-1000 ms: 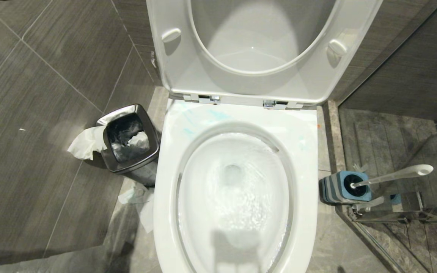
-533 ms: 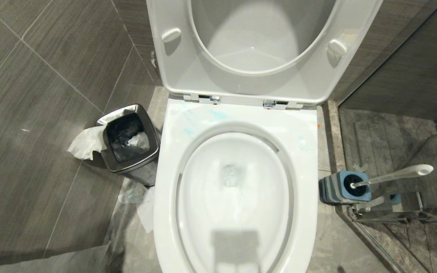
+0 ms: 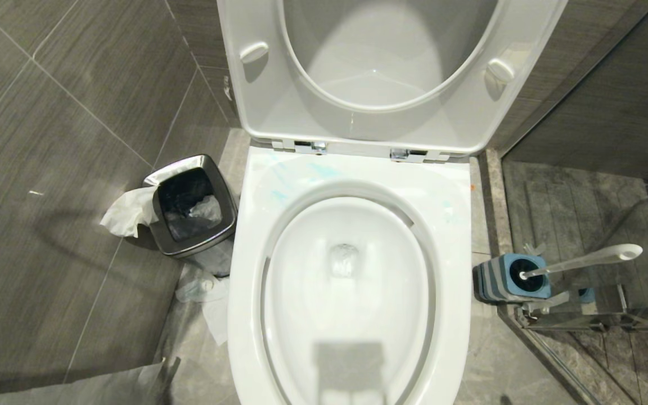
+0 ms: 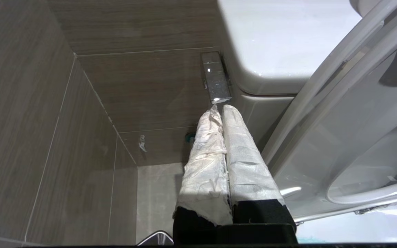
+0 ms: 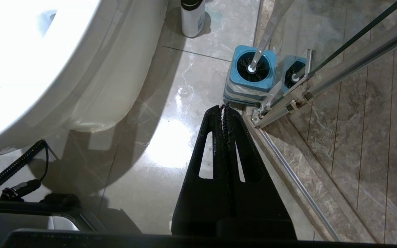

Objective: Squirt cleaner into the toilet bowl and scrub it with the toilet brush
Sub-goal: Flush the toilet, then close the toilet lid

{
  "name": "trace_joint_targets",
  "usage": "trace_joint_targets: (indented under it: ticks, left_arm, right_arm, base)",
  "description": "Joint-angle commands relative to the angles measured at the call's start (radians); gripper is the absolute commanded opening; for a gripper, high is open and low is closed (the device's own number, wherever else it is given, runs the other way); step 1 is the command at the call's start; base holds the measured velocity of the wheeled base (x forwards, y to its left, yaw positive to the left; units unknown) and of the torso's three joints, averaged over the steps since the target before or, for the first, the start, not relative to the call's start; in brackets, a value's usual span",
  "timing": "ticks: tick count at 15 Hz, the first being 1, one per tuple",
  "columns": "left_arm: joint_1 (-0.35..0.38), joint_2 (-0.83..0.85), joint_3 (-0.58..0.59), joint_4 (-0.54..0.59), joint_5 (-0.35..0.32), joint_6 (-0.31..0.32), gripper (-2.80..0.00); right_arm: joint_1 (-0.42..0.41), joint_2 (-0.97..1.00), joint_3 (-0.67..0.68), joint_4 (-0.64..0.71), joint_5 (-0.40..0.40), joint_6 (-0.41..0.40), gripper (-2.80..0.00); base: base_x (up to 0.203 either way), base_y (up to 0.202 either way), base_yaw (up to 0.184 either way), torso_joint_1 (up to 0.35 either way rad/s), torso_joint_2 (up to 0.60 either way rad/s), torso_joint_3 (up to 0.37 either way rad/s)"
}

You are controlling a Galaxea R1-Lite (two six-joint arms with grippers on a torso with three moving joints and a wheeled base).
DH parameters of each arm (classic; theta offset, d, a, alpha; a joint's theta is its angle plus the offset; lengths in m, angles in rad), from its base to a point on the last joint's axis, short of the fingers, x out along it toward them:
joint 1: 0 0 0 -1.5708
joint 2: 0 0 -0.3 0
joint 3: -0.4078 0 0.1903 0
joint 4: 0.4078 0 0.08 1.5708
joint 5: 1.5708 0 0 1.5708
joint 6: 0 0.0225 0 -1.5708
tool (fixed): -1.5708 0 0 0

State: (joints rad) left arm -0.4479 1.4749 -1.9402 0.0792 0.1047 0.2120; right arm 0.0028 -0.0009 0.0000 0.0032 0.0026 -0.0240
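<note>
beside the glossy oval toilet bowl [image 3: 459, 236], square blue-topped holder [image 3: 512, 278]

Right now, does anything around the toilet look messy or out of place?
Yes. Crumpled white tissue hangs over the rim of the small steel waste bin, and more paper lies on the floor below it. Turquoise-blue cleaner streaks mark the white ceramic toilet's flat rim, outside the basin.

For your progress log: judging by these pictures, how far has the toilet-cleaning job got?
Done: turquoise cleaner streaks the toilet bowl rim, and the toilet brush stands in its holder. In hand: the shut left gripper points at the chrome flush lever beside the tank. The right gripper hangs shut, empty. Left: apparently nothing visible.
</note>
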Motion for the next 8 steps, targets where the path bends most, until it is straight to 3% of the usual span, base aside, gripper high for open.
trace_joint_targets:
  ticks: [1, 2, 6, 8]
  left_arm:
    - [0.000, -0.011, 0.001, 0.006, -0.001, -0.018, -2.80]
    - [-0.001, -0.009, 0.003, 0.021, -0.017, -0.045, -2.80]
    - [0.043, 0.000, 0.025, 0.058, -0.228, -0.154, -2.80]
    - [0.064, 0.024, 0.030, 0.059, -0.275, -0.191, -2.80]
  right_arm:
    - [0.000, 0.001, -0.001, 0.000, 0.000, -0.001, -2.80]
    - [0.000, 0.001, 0.000, 0.000, 0.000, -0.001, -2.80]
    - [0.000, 0.001, 0.000, 0.000, 0.000, -0.001, -2.80]
    - [0.000, 0.001, 0.000, 0.000, 0.000, -0.001, -2.80]
  base:
    - [0.000, 0.000, 0.000, 0.000, 0.00, 0.000]
    - [0.000, 0.000, 0.000, 0.000, 0.00, 0.000]
    - [0.000, 0.000, 0.000, 0.000, 0.00, 0.000]
    - [0.000, 0.000, 0.000, 0.000, 0.00, 0.000]
